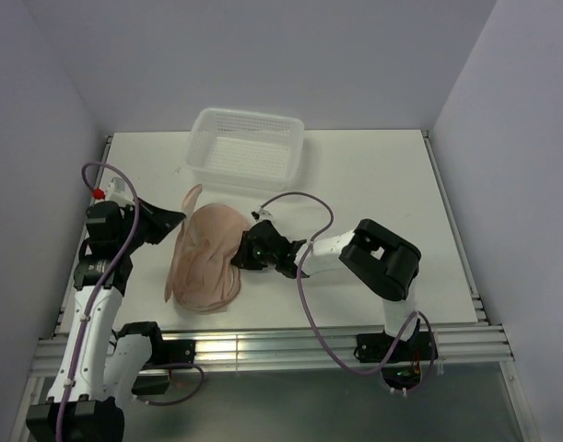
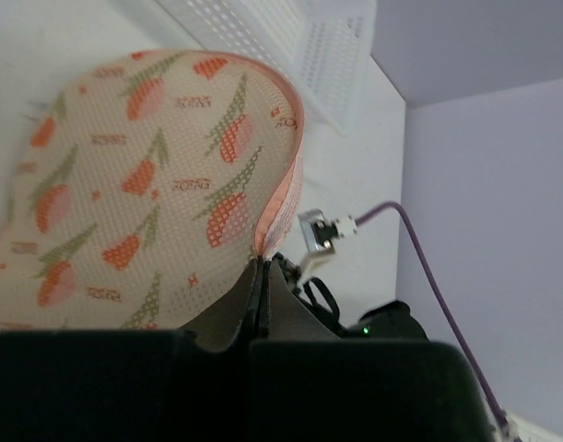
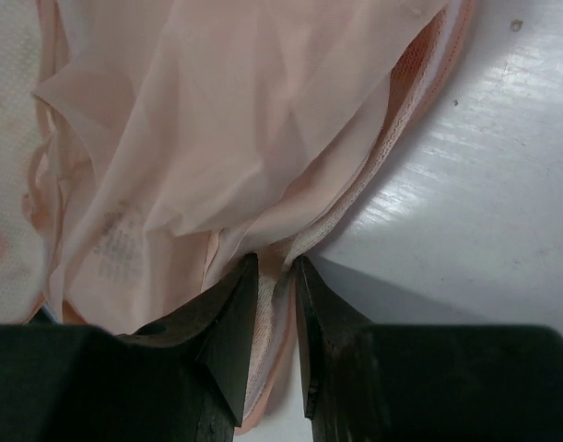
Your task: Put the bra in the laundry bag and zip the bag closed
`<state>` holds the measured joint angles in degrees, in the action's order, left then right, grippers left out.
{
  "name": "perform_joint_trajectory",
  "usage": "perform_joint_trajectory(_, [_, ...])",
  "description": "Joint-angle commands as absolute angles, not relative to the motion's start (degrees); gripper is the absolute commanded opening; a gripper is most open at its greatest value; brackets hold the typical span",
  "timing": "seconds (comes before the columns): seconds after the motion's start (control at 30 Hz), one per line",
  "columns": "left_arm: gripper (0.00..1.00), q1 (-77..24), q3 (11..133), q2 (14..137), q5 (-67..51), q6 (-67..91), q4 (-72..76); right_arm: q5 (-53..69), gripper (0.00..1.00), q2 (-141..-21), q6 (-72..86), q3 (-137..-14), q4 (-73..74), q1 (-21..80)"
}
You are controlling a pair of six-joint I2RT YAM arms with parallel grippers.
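Right gripper (image 3: pixel 274 276), left gripper (image 2: pixel 263 276) each pinching laundry bag (image 2: pixel 152 184) rim; bra (image 3: pixel 216 138) inside, between.

Basket (image 1: pixel 247 150) just behind the laundry bag (image 1: pixel 207 262)

Top camera looks down on the whole table (image 1: pixel 373 184); both wrist cameras closely face the laundry bag (image 2: pixel 143 184).

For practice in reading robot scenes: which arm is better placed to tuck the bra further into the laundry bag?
Probably right: the right pincer pinches the laundry bag rim beside the bra. The left pincer is busy holding the flap up.
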<state>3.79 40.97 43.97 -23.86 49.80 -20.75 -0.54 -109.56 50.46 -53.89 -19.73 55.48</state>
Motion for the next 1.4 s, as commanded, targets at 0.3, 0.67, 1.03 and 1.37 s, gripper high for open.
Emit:
perform_joint_trajectory(0.3, [0.00, -17.74, 33.49, 47.27, -8.11, 63.46, -3.34, 1.58, 0.32, -107.93, 48.08, -54.67, -21.62, 54.40])
perform_joint_trajectory(0.67, [0.41, -23.20, 31.99, 52.29, -2.11, 61.97, 2.37, -2.00, 0.51, -97.04, 48.25, -46.94, -22.50, 54.14])
perform_joint_trajectory(1.03, [0.47, -22.51, 38.67, 56.33, 7.29, 48.45, -6.13, 0.78, 0.76, -85.60, 49.48, -33.76, -28.56, 54.75])
perform_joint_trajectory(1.37, [0.57, -3.61, 29.45, 54.49, 5.36, 43.86, -3.78, 7.65, 0.91, -97.11, 55.28, -38.23, -39.28, 59.06])
